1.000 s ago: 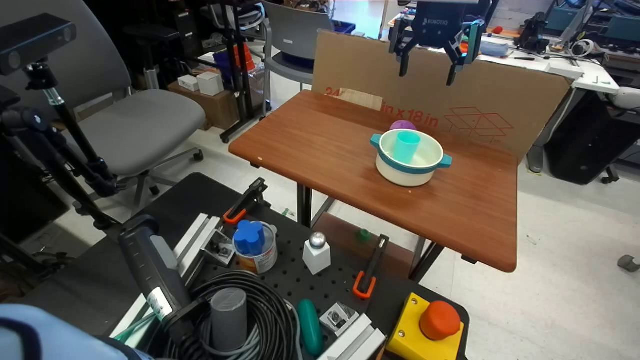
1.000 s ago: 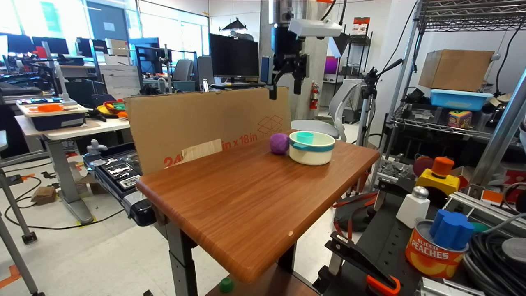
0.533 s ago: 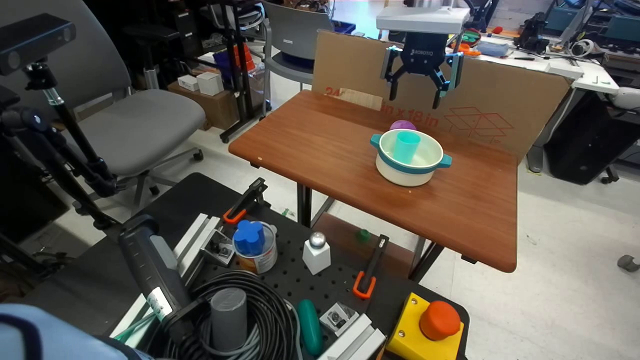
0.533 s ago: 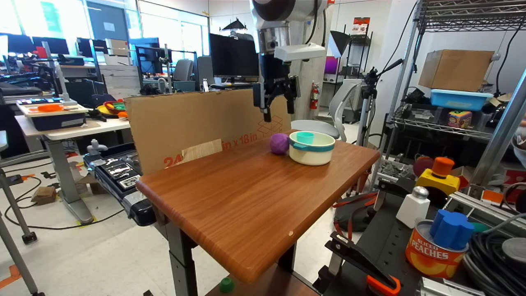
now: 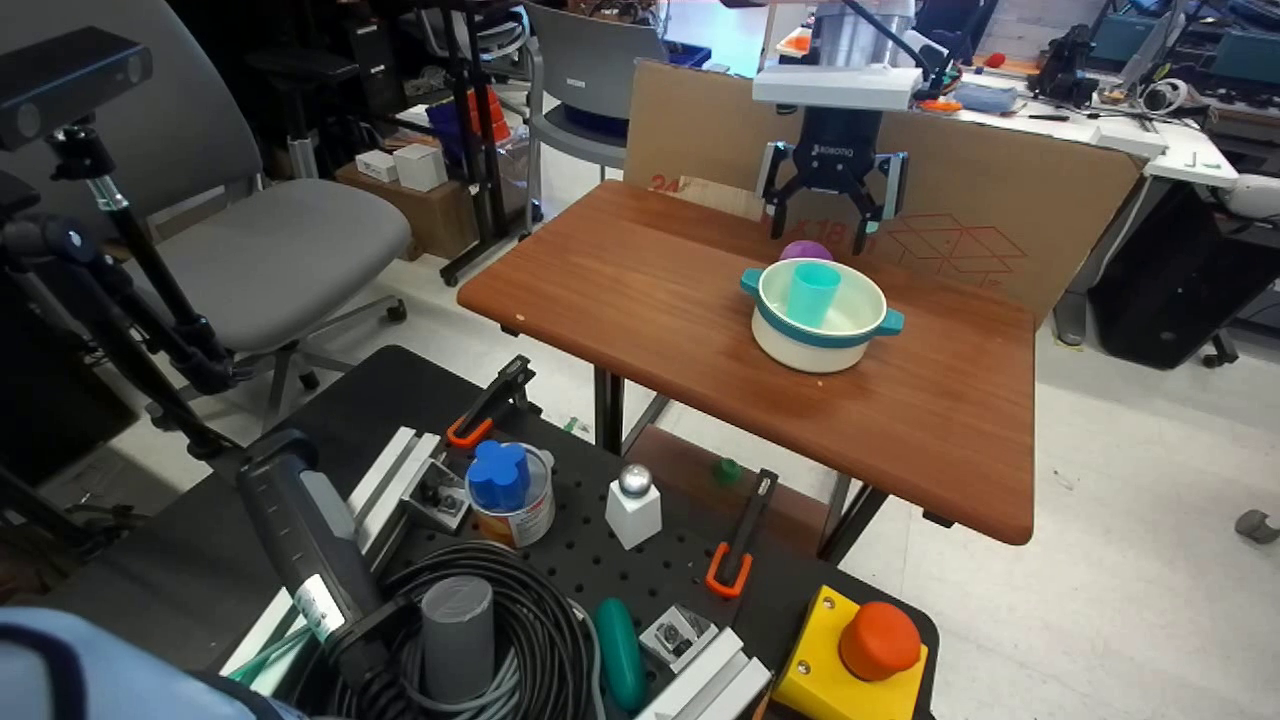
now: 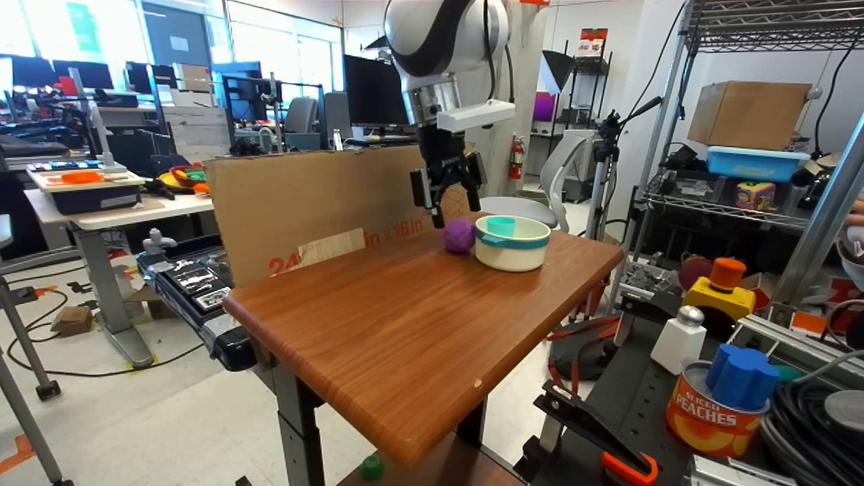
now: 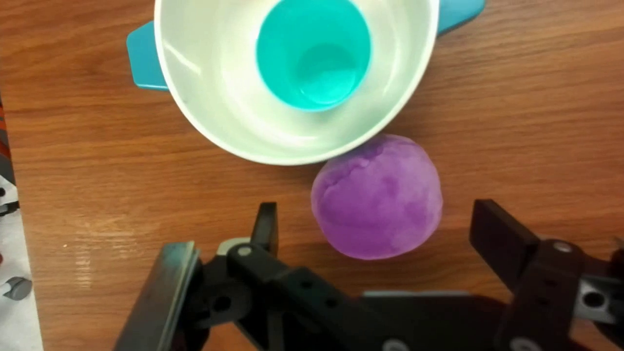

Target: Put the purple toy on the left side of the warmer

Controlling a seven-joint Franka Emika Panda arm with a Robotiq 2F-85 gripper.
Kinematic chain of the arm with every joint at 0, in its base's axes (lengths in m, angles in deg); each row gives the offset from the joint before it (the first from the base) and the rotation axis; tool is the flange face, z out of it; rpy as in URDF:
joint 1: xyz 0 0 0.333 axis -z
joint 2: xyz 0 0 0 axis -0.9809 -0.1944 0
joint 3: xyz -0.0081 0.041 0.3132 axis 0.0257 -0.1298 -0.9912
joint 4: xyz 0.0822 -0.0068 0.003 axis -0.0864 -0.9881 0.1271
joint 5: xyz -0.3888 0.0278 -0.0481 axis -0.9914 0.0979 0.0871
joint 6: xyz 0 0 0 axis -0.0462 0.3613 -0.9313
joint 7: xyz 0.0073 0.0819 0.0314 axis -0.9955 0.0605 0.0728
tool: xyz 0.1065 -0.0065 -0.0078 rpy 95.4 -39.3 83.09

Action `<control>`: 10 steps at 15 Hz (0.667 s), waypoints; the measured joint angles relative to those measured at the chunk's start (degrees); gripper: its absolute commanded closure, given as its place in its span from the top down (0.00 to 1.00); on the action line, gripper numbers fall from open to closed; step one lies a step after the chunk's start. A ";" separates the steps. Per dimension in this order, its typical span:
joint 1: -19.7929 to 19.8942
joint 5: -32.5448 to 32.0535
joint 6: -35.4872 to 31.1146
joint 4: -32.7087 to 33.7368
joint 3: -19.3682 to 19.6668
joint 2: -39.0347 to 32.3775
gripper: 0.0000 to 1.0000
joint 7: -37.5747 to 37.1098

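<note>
Sits lower than half a second ago with the gripper, now near the top of the purple toy. Keeps the same spots for toy, warmer and the teal cup standing inside it. Finds the toy on the table, on the warmer's side toward the cardboard, partly overlapped by the white rim in the wrist view. Cannot tell whether touching that rim or just beside it. Peeks up behind the warmer in an exterior view, with only the rounded top in sight. Stays released at the gripper, with fingers spread wider than the toy and some wood showing on either side of the purple. Cannot judge the room between gripper and cardboard, overlapped in both exterior views. Offers the broadest run of wood to the left of toy and warmer, in both exterior views. Has wood, too, between the warmer and the table edge opposite the cardboard. Shows one table edge in the wrist view, well apart from the warmer, with pale floor beyond.
</note>
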 measured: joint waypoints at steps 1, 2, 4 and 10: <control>-0.23 0.00 0.85 1.13 0.00 -1.05 0.91 0.19; -0.44 0.00 1.68 2.19 0.00 -1.95 0.74 0.32; -0.80 0.00 3.00 4.33 0.00 -3.71 0.58 0.42; -1.17 0.00 7.51 11.34 0.57 -8.07 0.15 0.26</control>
